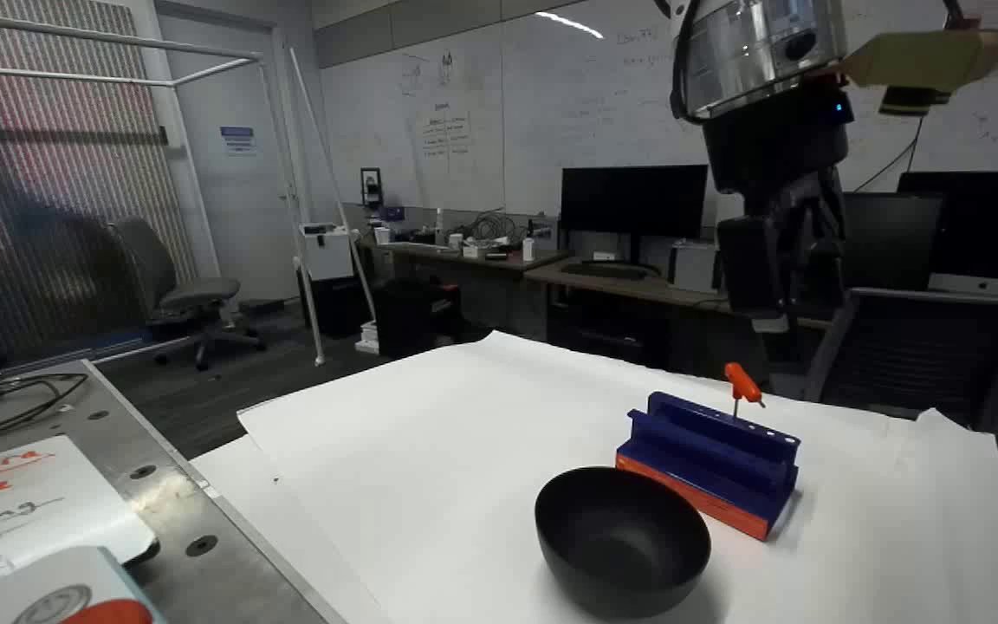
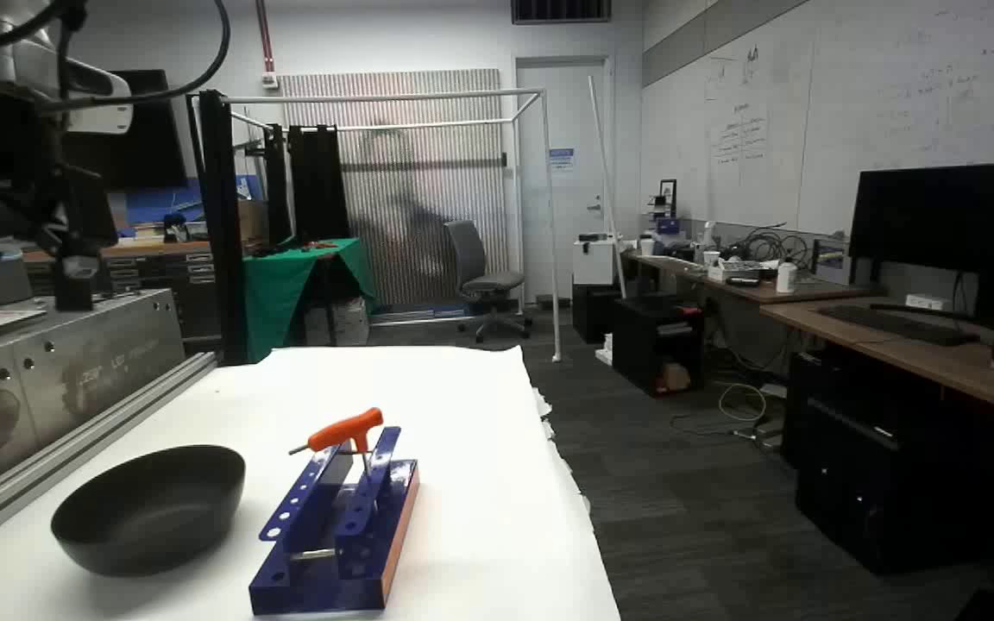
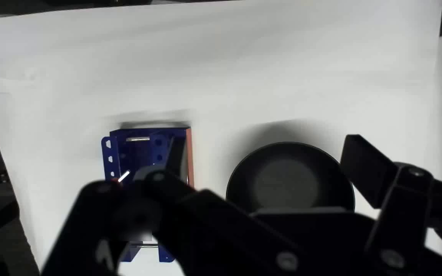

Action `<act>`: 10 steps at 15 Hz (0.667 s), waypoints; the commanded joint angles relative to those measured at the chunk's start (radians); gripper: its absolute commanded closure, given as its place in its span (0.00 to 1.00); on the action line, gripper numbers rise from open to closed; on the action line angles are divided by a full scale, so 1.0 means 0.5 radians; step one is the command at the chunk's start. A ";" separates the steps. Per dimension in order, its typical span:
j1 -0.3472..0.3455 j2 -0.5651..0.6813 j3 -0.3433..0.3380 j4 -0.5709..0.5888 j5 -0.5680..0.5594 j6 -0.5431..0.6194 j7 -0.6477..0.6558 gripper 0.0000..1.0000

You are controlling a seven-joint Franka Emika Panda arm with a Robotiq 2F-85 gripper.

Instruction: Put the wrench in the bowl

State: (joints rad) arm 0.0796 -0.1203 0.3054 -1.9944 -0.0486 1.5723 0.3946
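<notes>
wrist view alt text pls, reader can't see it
Open, empty jaws partly hide a round black bowl and, to its left, a perforated blue rack on white paper. The T-handle wrench shows little beyond a bright metal tip.

A lab: scribbled whiteboard [image 1: 464, 95], cluttered desks [image 2: 937, 362], computer monitors [image 1: 633, 201], 1 robot arm [image 1: 759, 61].

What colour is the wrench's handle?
Orange. The wrench's handle shows best in an exterior view.
</notes>
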 commanded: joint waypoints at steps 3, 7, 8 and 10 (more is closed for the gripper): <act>0.069 0.000 -0.065 0.020 -0.007 -0.005 0.007 0.00; -0.023 0.220 -0.209 0.193 0.051 0.006 0.170 0.00; -0.037 0.267 -0.262 0.228 0.057 0.012 0.192 0.00; -0.069 0.339 -0.365 0.280 0.076 0.082 0.242 0.00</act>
State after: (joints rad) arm 0.0622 -0.0230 0.1791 -1.9361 -0.0399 1.5955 0.4640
